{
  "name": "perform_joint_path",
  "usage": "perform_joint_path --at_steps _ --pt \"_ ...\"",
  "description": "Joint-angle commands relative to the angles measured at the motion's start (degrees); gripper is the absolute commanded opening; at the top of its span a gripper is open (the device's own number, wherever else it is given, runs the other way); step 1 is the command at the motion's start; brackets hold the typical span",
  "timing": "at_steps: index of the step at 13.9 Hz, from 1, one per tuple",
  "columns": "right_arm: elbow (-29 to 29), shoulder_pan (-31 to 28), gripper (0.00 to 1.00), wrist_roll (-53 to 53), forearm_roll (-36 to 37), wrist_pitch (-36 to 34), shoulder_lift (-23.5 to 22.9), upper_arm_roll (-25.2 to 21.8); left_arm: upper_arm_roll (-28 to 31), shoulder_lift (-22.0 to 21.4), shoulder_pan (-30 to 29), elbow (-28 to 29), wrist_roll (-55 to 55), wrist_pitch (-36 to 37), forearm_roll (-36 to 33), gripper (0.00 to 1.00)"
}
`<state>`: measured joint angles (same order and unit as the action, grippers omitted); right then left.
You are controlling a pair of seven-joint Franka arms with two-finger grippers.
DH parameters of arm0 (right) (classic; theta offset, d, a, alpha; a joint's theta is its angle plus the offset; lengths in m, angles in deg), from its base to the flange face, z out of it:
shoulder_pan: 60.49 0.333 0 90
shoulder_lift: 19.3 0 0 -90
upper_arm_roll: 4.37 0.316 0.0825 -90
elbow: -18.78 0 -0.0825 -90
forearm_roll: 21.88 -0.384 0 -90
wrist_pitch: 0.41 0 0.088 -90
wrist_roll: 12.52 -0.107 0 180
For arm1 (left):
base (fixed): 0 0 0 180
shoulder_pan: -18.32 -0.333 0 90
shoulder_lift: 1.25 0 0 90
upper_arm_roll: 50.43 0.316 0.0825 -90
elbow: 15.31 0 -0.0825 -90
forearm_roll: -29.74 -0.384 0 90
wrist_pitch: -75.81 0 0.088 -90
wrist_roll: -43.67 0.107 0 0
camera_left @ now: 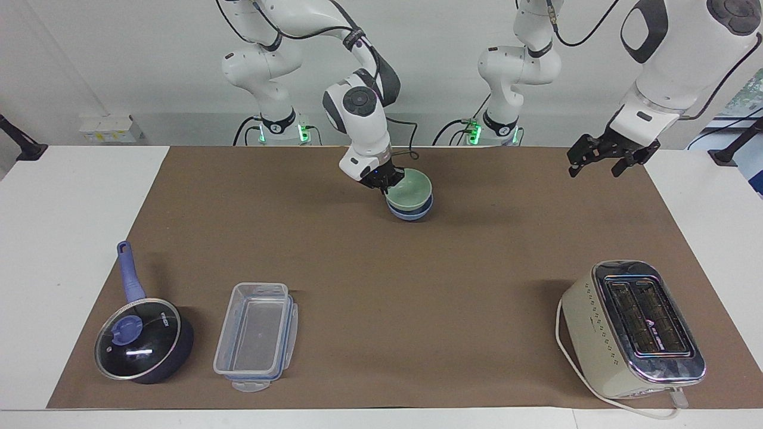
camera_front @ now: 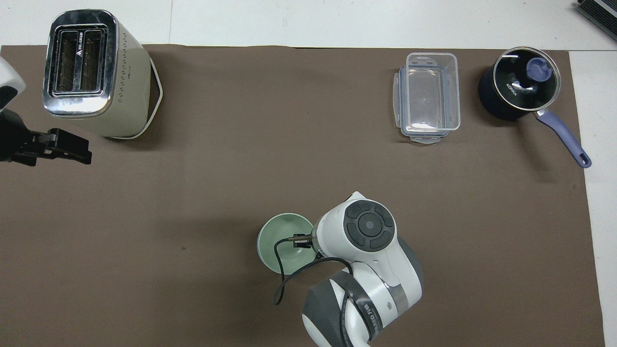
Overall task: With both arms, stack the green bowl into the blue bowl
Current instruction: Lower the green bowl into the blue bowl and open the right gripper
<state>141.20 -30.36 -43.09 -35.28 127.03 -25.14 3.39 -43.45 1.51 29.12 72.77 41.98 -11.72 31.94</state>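
Note:
The pale green bowl [camera_left: 410, 188] [camera_front: 281, 239] sits nested in the blue bowl [camera_left: 411, 213], which stands on the brown mat near the robots. Only the blue bowl's lower wall shows in the facing view; from overhead the green bowl covers it. My right gripper [camera_left: 384, 183] is shut on the green bowl's rim at the side toward the right arm's end, and its wrist [camera_front: 366, 229] hides the fingers from above. My left gripper [camera_left: 601, 156] [camera_front: 72, 150] waits open in the air over the mat's edge at the left arm's end, holding nothing.
A cream toaster [camera_left: 633, 329] [camera_front: 94, 72] stands far from the robots at the left arm's end. A clear plastic container [camera_left: 256, 335] [camera_front: 428, 96] and a dark blue lidded saucepan [camera_left: 142, 336] [camera_front: 523, 89] lie far from the robots toward the right arm's end.

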Motion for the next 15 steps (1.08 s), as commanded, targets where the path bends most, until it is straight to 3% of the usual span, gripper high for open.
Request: perform_joint_path --at_steps 1,15 --pt "0.63 0.28 0.0 -0.81 -1.46 0.79 -0.04 -0.2 -0.39 -0.65 -0.6 -0.01 0.37 0.78 -0.97 1.0" --pt "0.54 1.34 0.0 -0.89 -1.46 5.97 -1.89 -0.11 -0.39 -0.65 -0.6 -0.01 0.37 0.78 -0.97 1.0"
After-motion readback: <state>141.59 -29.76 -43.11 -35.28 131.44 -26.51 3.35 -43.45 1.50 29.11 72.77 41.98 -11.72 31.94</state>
